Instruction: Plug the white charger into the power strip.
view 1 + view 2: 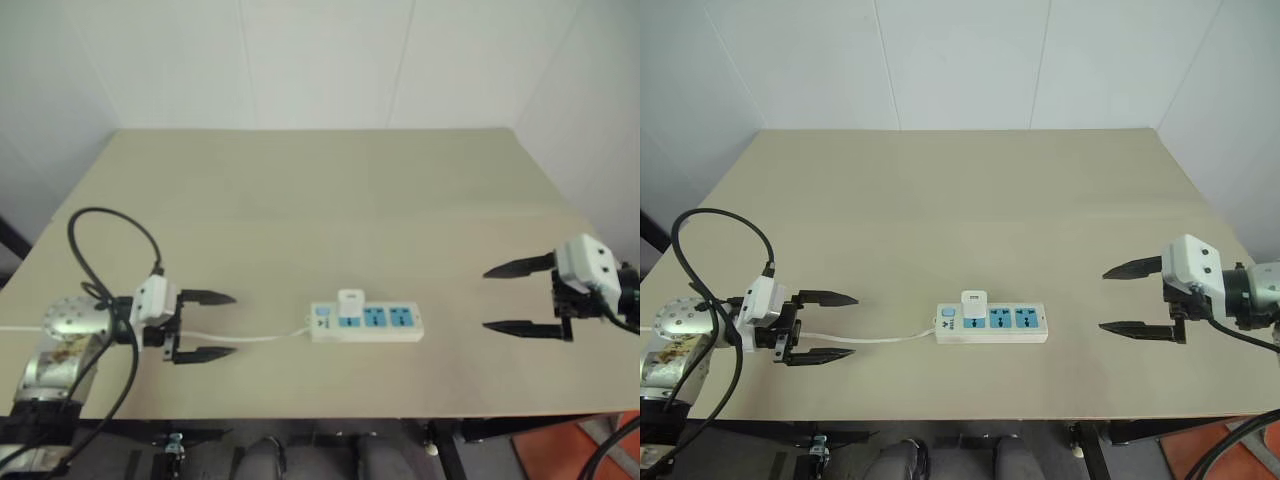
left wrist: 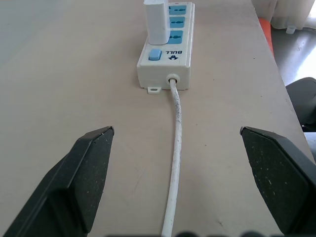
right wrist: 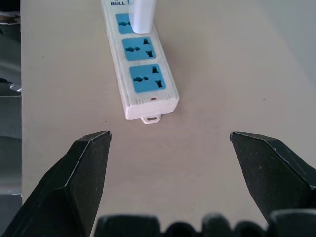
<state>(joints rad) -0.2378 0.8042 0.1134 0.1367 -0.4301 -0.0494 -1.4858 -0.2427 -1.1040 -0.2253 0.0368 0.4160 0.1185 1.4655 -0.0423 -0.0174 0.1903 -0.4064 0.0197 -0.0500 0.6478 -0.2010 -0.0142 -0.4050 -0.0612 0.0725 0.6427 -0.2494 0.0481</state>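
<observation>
One white charger [image 1: 351,306] stood upright in the power strip [image 1: 366,323], seated in the outlet nearest the cord end, just past the blue switch; the other two blue outlets were free. Strip lay near the front edge of the table [image 1: 320,200], its thin cord [image 2: 175,163] running off toward the robot's left. Task looked done from here: the charger appeared fully seated, no gap visible from the wrist views, so I'd judge nothing left but to clear away. Left gripper [image 1: 205,326] hung over the cord, well apart from the strip, jaws spread wide, holding and touching nothing. Right gripper [image 1: 520,297] was farther off on the other side, also wide open and empty.
</observation>
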